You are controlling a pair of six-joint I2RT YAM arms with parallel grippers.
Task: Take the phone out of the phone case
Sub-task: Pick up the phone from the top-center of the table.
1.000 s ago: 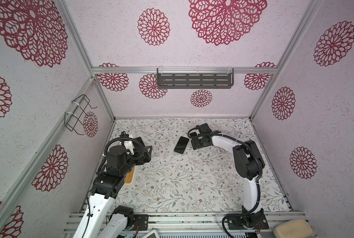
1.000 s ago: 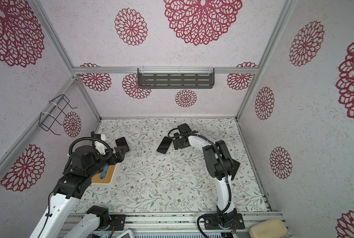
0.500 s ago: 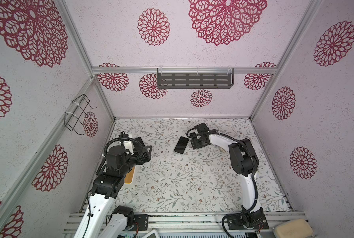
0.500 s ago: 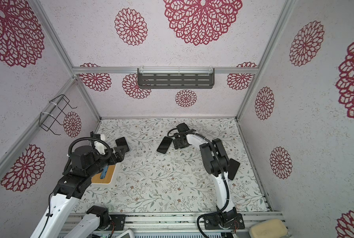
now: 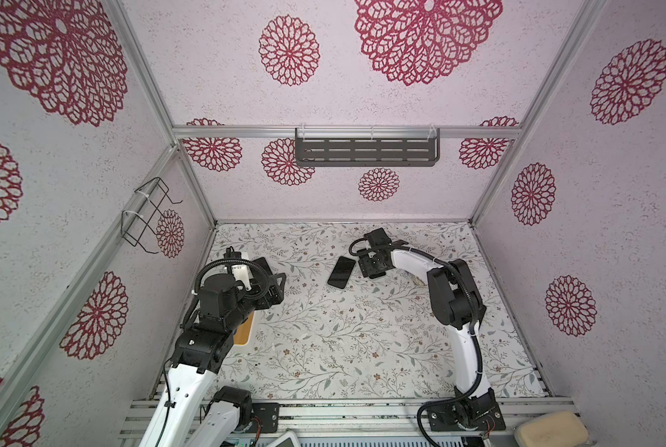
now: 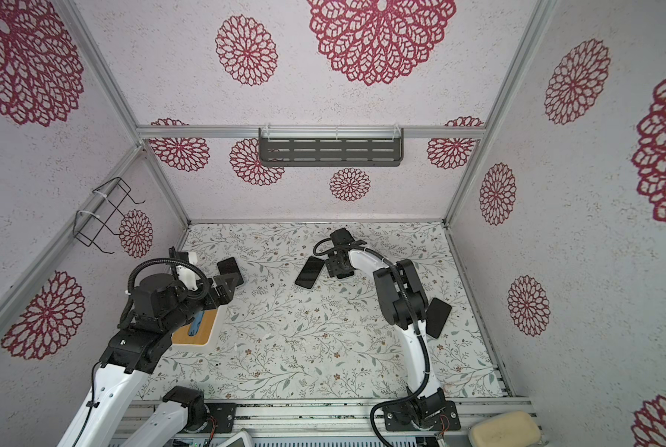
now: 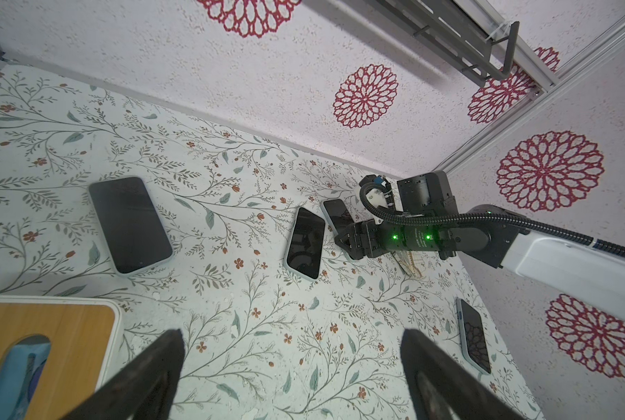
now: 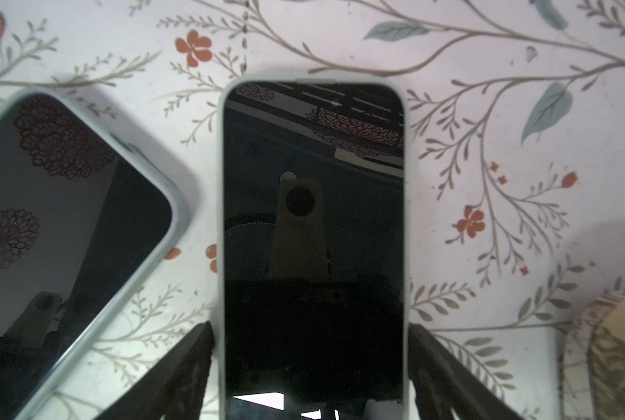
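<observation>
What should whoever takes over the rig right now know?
Left gripper: open, empty, above the table.
Right gripper: low over a cased phone, fingers at its long edges; grip unconfirmed.
Neighbouring phone lies beside it, apart. Left-side phone and right-side phone lie flat, untouched.
Done: nothing removed; this phone is in its case.
Left: secure the grip, lift, free the phone, probably with the left gripper helping.

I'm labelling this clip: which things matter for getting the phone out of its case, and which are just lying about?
In the job: cased phone between the fingers of the right gripper; left gripper, open, away from it.

Lying about: neighbouring phone; wooden tray; phone by that tray; phone by the right arm's elbow; wall shelf; wire basket.
</observation>
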